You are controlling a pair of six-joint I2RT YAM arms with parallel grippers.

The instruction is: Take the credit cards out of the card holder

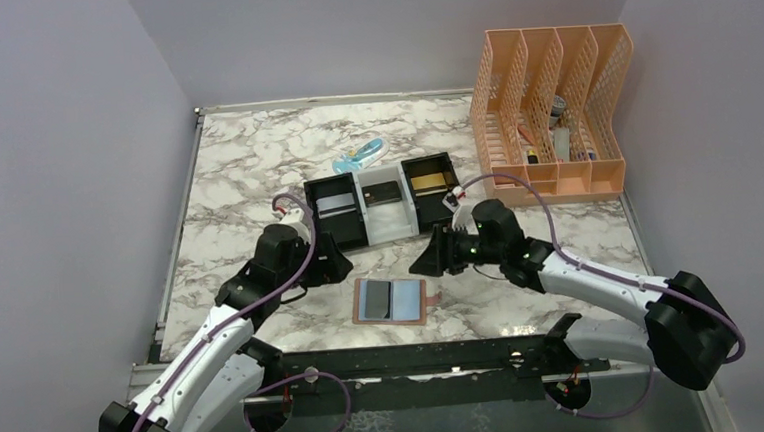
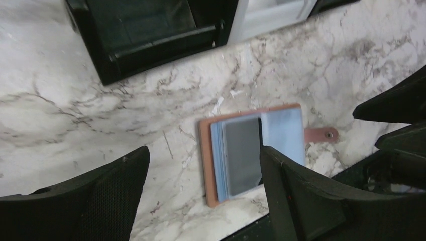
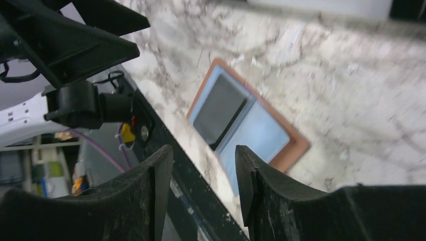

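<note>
Card holder (image 1: pixel 391 301) lies open and flat on the marble table (image 1: pixel 254 154), close to the near edge, pale blue inner pockets facing up. Snap tab (image 1: pixel 433 298) sticks out on its right side. A dark grey card (image 2: pixel 242 155) sits in the holder's left-hand pocket.

Left gripper (image 2: pixel 201 150) hovers just left of the holder. Jaws are spread wide with nothing between them, and there is no contact with the holder.

Right gripper (image 3: pixel 203 148) hovers just right of the holder. Jaws are parted about halfway, also empty.

Behind the holder stands a three-compartment tray (image 1: pixel 391 227):
- left compartment: silvery card (image 1: pixel 335 203)
- middle compartment: black card (image 1: pixel 386 191)
- right compartment: gold card (image 1: pixel 430 178)

A peach file organizer (image 1: pixel 550 75) stands at the far right of the table, well apart.
</note>
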